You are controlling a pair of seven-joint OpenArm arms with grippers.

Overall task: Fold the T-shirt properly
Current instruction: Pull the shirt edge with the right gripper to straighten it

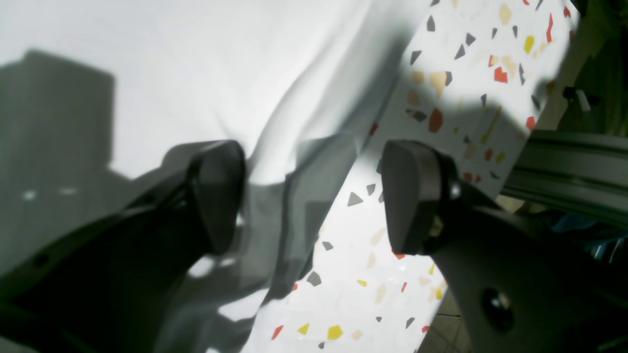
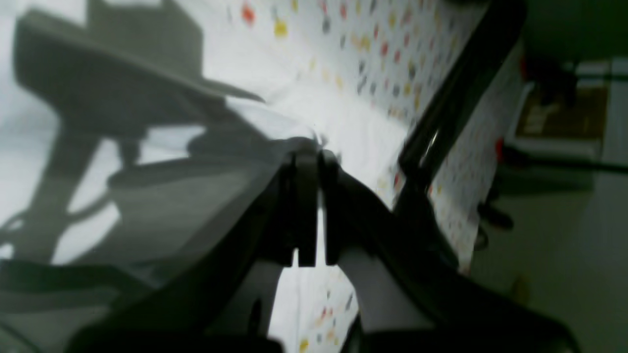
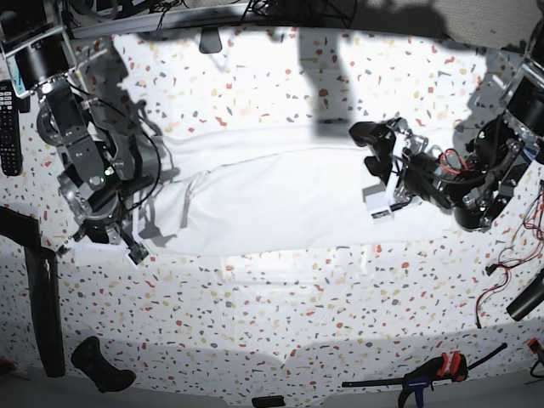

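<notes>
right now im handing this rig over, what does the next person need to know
Left gripper: open, straddling a raised fold at the T-shirt edge, not clamped.
Right gripper: shut at the other end of the shirt; whether it pinches cloth cannot be told.
T-shirt: lying across the middle of the speckled tabletop as a long band, apparently already folded lengthwise, some wrinkles.
Left to do: probably fold the band crosswise and smooth it.

White T-shirt (image 3: 280,200) flat on tabletop
</notes>
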